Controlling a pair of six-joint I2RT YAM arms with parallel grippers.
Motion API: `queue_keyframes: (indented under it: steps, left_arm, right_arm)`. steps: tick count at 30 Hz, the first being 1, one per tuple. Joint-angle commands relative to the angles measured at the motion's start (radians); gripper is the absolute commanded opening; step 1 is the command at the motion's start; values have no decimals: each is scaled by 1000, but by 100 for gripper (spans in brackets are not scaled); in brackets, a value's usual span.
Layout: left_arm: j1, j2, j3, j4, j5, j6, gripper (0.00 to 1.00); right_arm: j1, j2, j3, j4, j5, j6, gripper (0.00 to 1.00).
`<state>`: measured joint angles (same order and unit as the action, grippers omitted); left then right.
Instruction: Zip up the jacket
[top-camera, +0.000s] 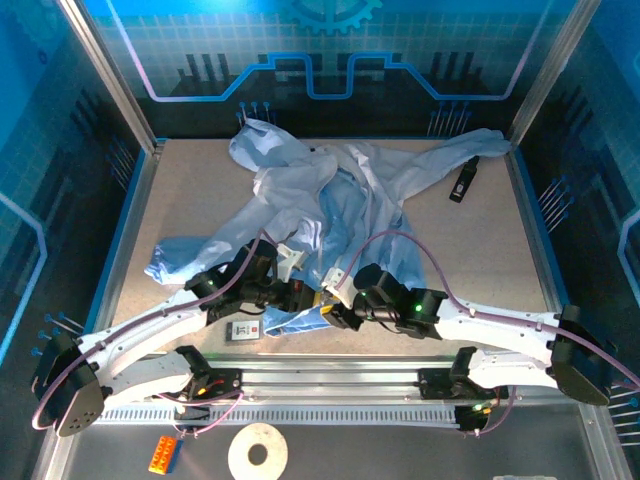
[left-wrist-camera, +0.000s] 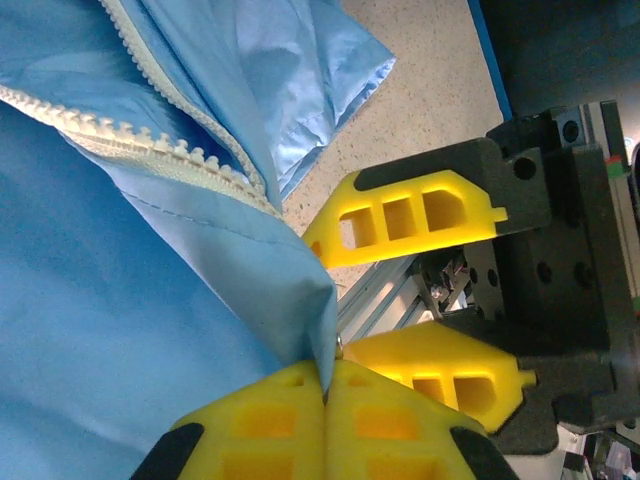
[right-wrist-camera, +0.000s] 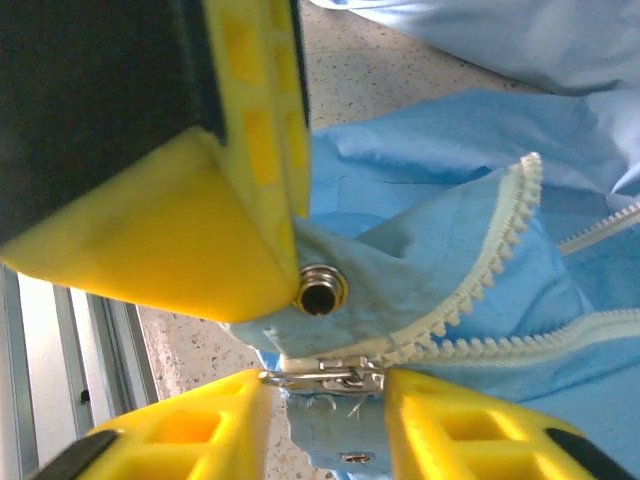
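Note:
The light-blue jacket (top-camera: 340, 200) lies spread over the table, its open whitish zipper (left-wrist-camera: 150, 150) running toward the near hem. My left gripper (left-wrist-camera: 325, 390) is shut on the jacket's bottom hem corner, next to a metal snap (right-wrist-camera: 320, 290). My right gripper (right-wrist-camera: 325, 400) sits at the zipper's bottom end, and its yellow fingers (right-wrist-camera: 470, 425) touch both ends of the metal zipper slider (right-wrist-camera: 330, 377). Above the slider the zipper teeth (right-wrist-camera: 480, 290) are parted. In the top view both grippers, left (top-camera: 297, 293) and right (top-camera: 333, 308), meet at the near hem.
A black object (top-camera: 462, 182) lies at the back right beside a sleeve. A small grey card (top-camera: 243, 330) rests near the front edge by the left arm. An orange brick (top-camera: 165, 455) and a white tape roll (top-camera: 257, 452) lie below the aluminium rail (top-camera: 330, 380).

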<state>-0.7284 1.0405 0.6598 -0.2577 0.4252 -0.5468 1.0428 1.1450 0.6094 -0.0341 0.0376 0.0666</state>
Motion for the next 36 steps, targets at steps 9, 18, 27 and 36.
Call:
queue_keyframes:
  steps: [9,18,27,36]
  left_arm:
    - [15,-18,0,-34,36,27,0]
    - [17,-17,-3,-42,46,37,0]
    - [18,-16,0,-49,58,38,0]
    - [17,-1,3,-37,75,37,0]
  right_arm:
    - [13,-59,-27,8,35,-16,10]
    - [13,-31,-5,-12,24,-25,6]
    - [10,8,19,-12,55,-16,16]
    - [4,40,54,-27,36,-45,17]
